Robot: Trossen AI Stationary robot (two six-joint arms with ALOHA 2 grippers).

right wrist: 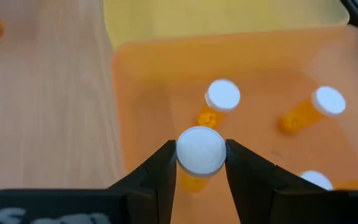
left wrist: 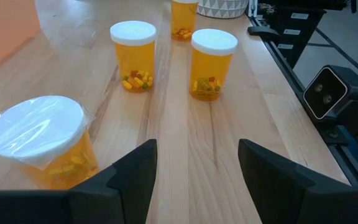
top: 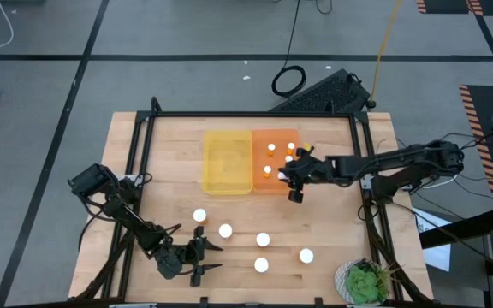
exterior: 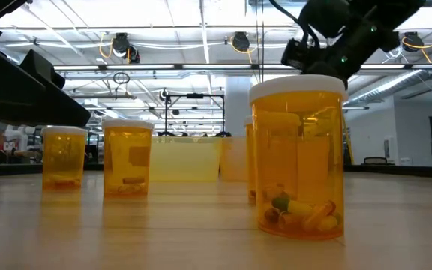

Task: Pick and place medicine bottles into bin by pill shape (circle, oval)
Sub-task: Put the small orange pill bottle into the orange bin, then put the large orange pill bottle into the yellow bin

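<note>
Capped bottle (right wrist: 199, 152) clamped in your right pincer (right wrist: 199, 163) over orange bin (right wrist: 154, 81) | left pincer (left wrist: 194, 165) apart, low over counter (left wrist: 229, 124) | risk: early release tips bottle onto bottles lying below.

On the wooden counter (top: 144, 154) a yellow bin (top: 227, 161) sits touching an orange bin (top: 268, 137) holding white-capped bottles (top: 271, 148), the right pincer (top: 294, 181) hangs at the orange bin's edge, five bottles (top: 226, 230) stand nearer, and the left pincer (top: 202, 256) rests beside them.
</note>
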